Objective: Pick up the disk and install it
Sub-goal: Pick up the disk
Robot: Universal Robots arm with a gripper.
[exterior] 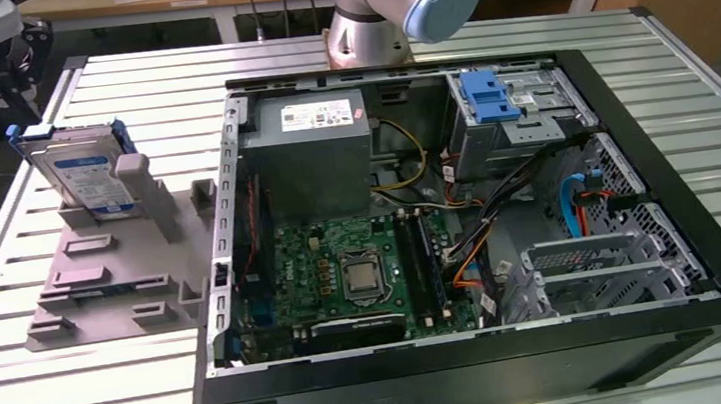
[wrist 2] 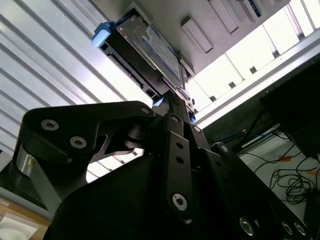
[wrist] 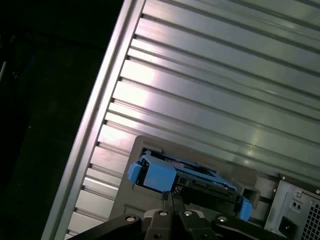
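Silver disk in its blue bracket stands on edge in the grey holder, on the slatted metal table at the exterior view's left, just beside the open case. It leans a little in its slot, label facing the exterior camera. Gripper hangs above the holder's far end, close over the disk. In both wrist views the fingers lie together with no gap between the tips, pointing at the bracket's end; I cannot tell whether the tips touch it. Disk sits in the holder, with nothing clamped on it. Inside the case: grey power supply, green motherboard, a drive bay with a blue latch. Arm base stands behind the case.
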